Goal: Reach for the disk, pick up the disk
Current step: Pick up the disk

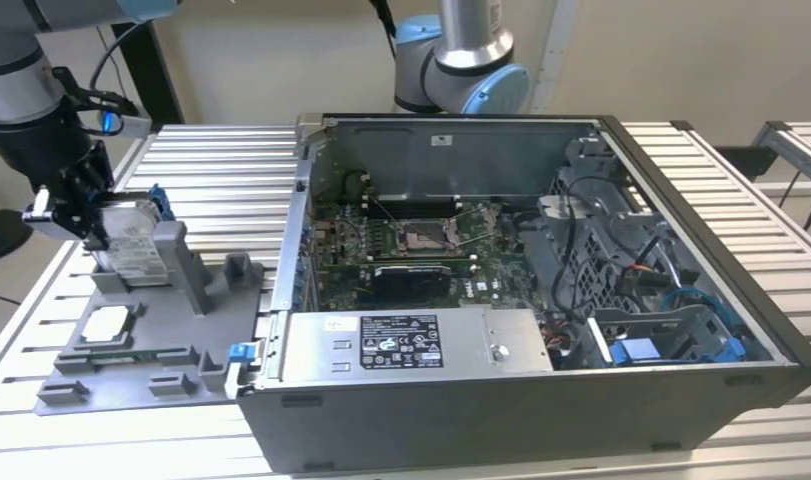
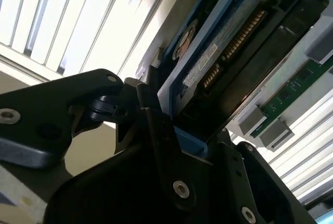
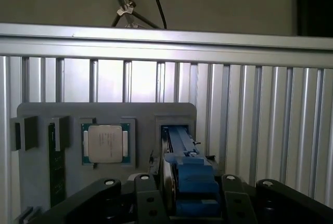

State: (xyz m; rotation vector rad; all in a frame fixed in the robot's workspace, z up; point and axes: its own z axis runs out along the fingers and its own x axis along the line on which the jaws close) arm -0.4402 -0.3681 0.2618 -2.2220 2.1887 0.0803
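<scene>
The gripper (image 1: 96,232) stands toward nine o'clock in the exterior view, over the grey tray (image 1: 125,350) that lies on the slatted tabletop (image 1: 212,160), at nine o'clock from the open computer case (image 1: 539,300). Its fingers (image 2: 156,130) are clamped on the disk (image 1: 128,243), which stands on edge, tilted, at the tray's upright holder. I cannot tell whether its lower edge is clear of the tray. In the first wrist view the blue bracket (image 3: 188,169) sits between the fingers, and a small square chip (image 3: 104,143) rests in its own pocket, apart from the disk. The disk is likely dense, rigid and sensitive to shock, and its metal faces look smooth enough to slip. The bracket's sides look the safest hold, away from the connector row (image 2: 237,39).
</scene>
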